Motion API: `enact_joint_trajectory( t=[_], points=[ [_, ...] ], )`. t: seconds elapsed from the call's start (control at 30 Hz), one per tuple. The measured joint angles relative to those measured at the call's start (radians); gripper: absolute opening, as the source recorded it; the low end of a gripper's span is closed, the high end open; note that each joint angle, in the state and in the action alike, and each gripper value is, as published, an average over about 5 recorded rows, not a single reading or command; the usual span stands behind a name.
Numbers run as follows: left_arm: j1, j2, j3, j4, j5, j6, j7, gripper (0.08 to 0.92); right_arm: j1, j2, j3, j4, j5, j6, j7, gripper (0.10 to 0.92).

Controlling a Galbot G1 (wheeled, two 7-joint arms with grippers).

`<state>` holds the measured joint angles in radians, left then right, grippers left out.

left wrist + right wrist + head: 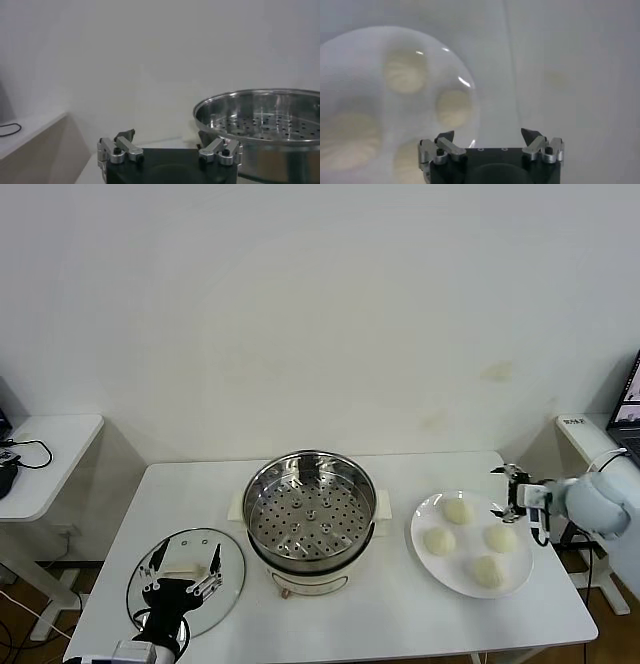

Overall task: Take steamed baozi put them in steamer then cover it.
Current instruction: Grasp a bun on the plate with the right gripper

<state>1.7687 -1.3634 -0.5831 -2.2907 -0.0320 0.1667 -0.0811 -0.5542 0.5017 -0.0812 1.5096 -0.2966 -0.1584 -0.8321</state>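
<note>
The steamer (310,519), a shiny steel pot with a perforated tray on a cream base, stands uncovered at the table's centre. It also shows in the left wrist view (260,117). The glass cover (228,584) with its cream handle (186,570) lies flat on the table at the front left. My left gripper (183,567) hangs open high above the cover, holding nothing. Several cream-white baozi (457,511) sit on a white plate (430,569) at the right. My right gripper (508,492) is open and empty at the plate's far right edge, beside a baozi (454,107).
The table's right edge lies just past the plate. A small white side table (40,454) with a black cable stands at the left, and another desk (590,434) at the right. A bare wall is behind the table.
</note>
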Motion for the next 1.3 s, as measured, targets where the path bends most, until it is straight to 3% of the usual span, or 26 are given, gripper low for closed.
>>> enact_joint_trajectory(
  t=[0.47,1.3],
  points=[
    [-0.013,0.004,-0.022,0.016,0.001,0.002,0.007,0.823,0.297,0.108,-0.357,-0.217,-0.029,0.053,-0.132,0.823],
    [-0.015,0.001,-0.035,0.026,0.000,0.003,0.010,0.823,0.387,0.318,-0.458,-0.473,-0.113,0.078,-0.131,0.812]
  ],
)
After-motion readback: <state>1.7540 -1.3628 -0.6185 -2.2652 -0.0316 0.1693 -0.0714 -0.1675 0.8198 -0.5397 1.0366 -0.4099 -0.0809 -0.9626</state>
